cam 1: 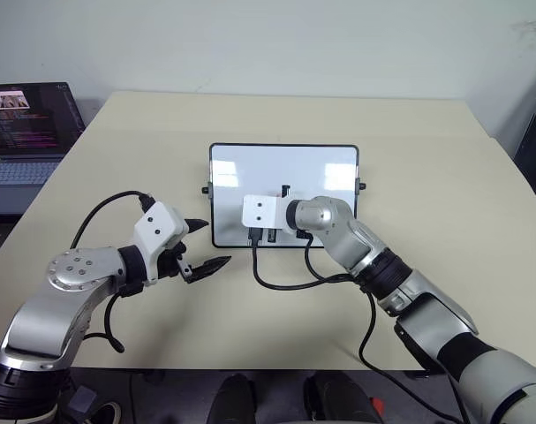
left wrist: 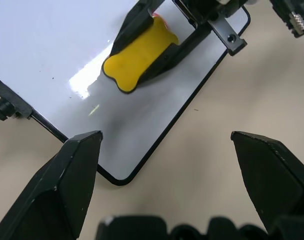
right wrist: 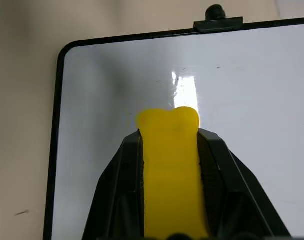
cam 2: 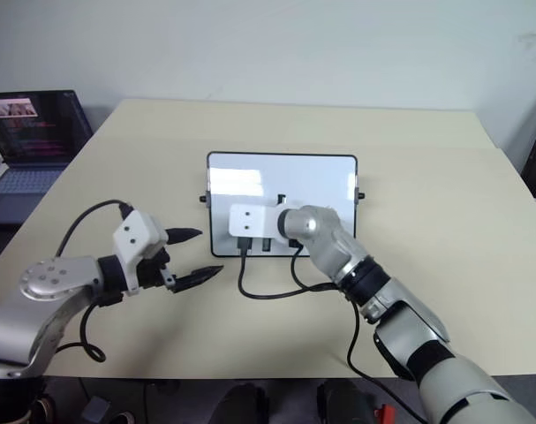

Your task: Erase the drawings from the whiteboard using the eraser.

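The whiteboard [cam 1: 283, 168] stands tilted in the middle of the table, black-framed with side knobs. My right gripper [right wrist: 171, 134] is shut on the yellow eraser [right wrist: 172, 170], which rests on the whiteboard [right wrist: 252, 100] near its near-left corner. From the head views the wrist's white block [cam 1: 263, 212] hides the eraser. In the left wrist view the eraser [left wrist: 139, 55] shows between black fingers [left wrist: 174, 52], with a small red trace [left wrist: 158, 18] at its back end. The bare part of the board shows no drawings. My left gripper [cam 1: 215, 242] hovers open just left of the board's near-left corner, holding nothing.
An open laptop [cam 1: 29, 132] sits at the table's far left edge. Black cables [cam 1: 285, 281] loop on the table just in front of the board. The beige table [cam 1: 426, 177] stretches wide to the right and behind the board.
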`<state>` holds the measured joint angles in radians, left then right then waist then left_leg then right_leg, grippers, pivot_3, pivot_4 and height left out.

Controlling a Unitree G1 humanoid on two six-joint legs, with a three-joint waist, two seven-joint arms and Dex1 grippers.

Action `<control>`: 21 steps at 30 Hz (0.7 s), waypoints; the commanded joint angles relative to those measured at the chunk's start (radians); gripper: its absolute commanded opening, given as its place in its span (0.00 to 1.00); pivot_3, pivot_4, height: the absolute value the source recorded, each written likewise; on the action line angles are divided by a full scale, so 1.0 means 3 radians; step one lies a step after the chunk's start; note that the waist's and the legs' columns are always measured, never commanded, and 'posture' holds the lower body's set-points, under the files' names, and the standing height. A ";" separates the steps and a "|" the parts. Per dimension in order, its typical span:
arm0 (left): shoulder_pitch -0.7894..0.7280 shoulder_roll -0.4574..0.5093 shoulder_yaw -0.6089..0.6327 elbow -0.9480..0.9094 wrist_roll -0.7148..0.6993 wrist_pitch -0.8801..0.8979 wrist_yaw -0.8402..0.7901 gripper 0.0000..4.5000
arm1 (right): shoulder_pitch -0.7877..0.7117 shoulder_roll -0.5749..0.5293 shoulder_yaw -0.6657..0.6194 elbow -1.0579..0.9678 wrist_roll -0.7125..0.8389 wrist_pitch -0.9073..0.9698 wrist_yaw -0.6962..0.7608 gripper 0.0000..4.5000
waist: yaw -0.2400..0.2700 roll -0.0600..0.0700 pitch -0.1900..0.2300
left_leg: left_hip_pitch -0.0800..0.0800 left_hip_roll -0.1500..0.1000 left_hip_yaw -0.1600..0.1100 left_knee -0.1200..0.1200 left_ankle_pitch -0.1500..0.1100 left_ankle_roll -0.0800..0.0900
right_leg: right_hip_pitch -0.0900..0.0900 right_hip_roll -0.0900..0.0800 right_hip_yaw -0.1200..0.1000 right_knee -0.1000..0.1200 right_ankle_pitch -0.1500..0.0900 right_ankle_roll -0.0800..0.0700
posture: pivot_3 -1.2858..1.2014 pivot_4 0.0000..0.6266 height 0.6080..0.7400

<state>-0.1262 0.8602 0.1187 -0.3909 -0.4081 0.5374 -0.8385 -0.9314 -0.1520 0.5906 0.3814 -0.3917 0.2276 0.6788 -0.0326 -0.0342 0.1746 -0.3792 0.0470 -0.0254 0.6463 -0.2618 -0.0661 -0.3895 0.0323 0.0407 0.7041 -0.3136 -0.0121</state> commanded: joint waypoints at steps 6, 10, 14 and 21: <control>-0.0058 -0.0001 0.0014 -0.0046 0.0020 -0.0051 -0.0009 1.00 | -0.0136 0.0063 -0.0163 0.0283 -0.0069 -0.0071 -0.0414 0.24 | 0.0003 0.0001 0.0001 | 0.0000 0.0000 0.0000 0.0001 0.0000 0.0000 | 0.0000 0.0000 0.0000 0.0001 0.0000 0.0000 | 0.52 0.24 1.00; -0.0048 0.0005 0.0020 -0.0053 0.0021 -0.0047 -0.0008 1.00 | 0.0039 0.0104 -0.0007 0.0076 0.0032 -0.0013 -0.0010 0.24 | -0.0001 0.0001 0.0001 | -0.0001 0.0000 0.0001 -0.0002 0.0000 0.0000 | -0.0001 0.0000 0.0002 -0.0003 0.0000 0.0000 | 0.52 0.24 1.00; -0.0046 0.0001 0.0012 -0.0061 0.0025 -0.0053 -0.0008 1.00 | -0.0032 0.0272 -0.0050 0.0116 -0.0050 -0.0111 -0.0259 0.24 | -0.0005 0.0003 0.0002 | -0.0003 0.0001 0.0001 -0.0004 0.0000 0.0000 | -0.0002 0.0001 0.0001 -0.0005 0.0000 0.0000 | 0.52 0.24 1.00; -0.0057 -0.0062 -0.0017 -0.0015 0.0090 -0.0213 0.0012 1.00 | 0.0274 0.0391 -0.0459 -0.0365 0.0416 0.0219 -0.0170 0.24 | 0.0006 0.0003 0.0004 | -0.0012 0.0002 0.0000 -0.0004 0.0000 0.0000 | -0.0004 0.0000 -0.0001 -0.0016 0.0000 -0.0001 | 0.52 0.24 1.00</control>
<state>-0.1329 0.8464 0.1035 -0.3897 -0.3923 0.5082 -0.8395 -0.8790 -0.0517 0.5162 0.3728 -0.3404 0.2374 0.6063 -0.0307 -0.0334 0.1757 -0.3837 0.0474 -0.0258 0.6449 -0.2620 -0.0661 -0.3908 0.0323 0.0400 0.6981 -0.3136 -0.0123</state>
